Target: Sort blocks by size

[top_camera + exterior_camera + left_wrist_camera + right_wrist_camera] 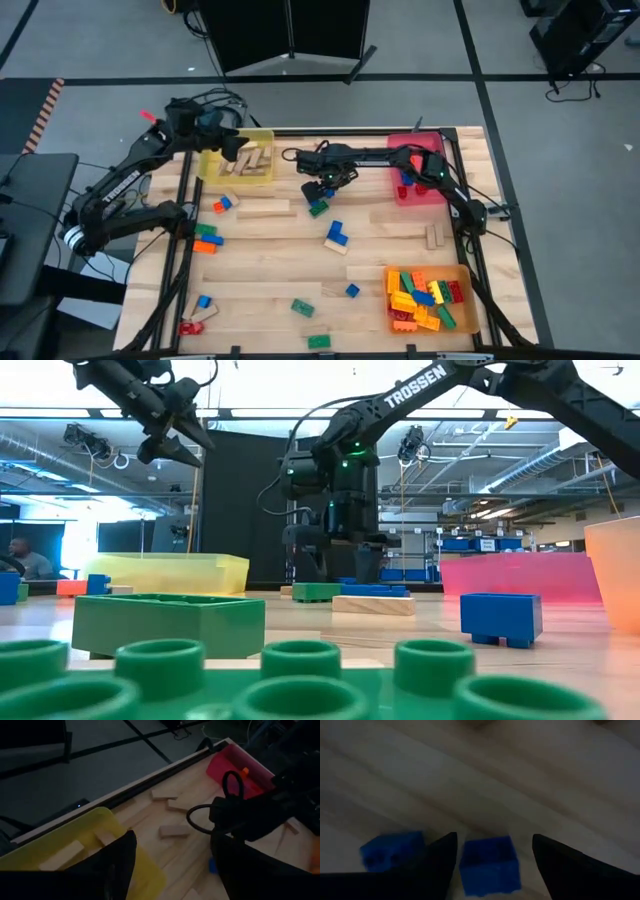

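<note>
1. Sorting is standing partly done. The orange tray (465,310) at 5 o'clock is holding a heap of mixed bricks, the yellow tray (208,168) at 11 o'clock is holding tan wooden blocks (250,160), and the red tray (432,190) at 1 o'clock is holding a few small bricks.

2. Many blocks are lying loose on the table (280,250): a blue pair (337,234) near centre, a small blue brick (352,290) toward 6 o'clock, green bricks (303,308) at 6 to 7 o'clock, an orange, blue and green cluster (207,238) at 9 o'clock, and several wooden blocks, one (433,236) at 3 o'clock.

3. The right gripper (490,847) is working low over the table at about 12 o'clock, fingers apart, straddling a blue brick (490,862); a second blue brick (392,851) is lying just beside it. Nothing is clamped yet.

4. The left gripper (170,855) is hanging raised over the yellow tray at 11 o'clock, fingers apart, holding nothing.

5. Judgement: roughly half remains; the scattered pieces need collecting.
</note>
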Available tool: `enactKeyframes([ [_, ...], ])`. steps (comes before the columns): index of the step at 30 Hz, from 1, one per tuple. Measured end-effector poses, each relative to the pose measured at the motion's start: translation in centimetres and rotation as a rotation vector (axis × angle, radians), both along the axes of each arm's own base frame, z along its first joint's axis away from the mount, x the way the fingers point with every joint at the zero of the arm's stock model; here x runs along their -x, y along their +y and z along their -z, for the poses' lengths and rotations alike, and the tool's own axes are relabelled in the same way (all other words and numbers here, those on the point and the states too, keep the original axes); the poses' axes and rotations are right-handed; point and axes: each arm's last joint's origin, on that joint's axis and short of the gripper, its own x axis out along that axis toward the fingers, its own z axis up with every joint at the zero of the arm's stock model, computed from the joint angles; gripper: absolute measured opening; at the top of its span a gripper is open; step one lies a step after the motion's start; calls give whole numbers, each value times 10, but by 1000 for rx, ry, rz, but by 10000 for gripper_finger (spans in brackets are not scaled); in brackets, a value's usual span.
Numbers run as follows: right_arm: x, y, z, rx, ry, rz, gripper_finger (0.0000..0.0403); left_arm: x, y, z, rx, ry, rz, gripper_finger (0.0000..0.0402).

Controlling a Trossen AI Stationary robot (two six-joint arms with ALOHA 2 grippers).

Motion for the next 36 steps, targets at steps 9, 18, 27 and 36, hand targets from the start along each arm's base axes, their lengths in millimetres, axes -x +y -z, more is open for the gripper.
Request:
enactKeyframes([
  [9,0,0,0,-51,-20,-39,220,0,0,2,15,9,2,262],
  [18,1,0,0,-71,-16,-48,150,0,-1,2,25,6,4,262],
  [27,13,2,-17,-39,107,-67,150,0,-1,3,33,12,4,262],
  [36,61,-9,-117,201,69,-2,150,1,0,3,16,33,-38,262],
])
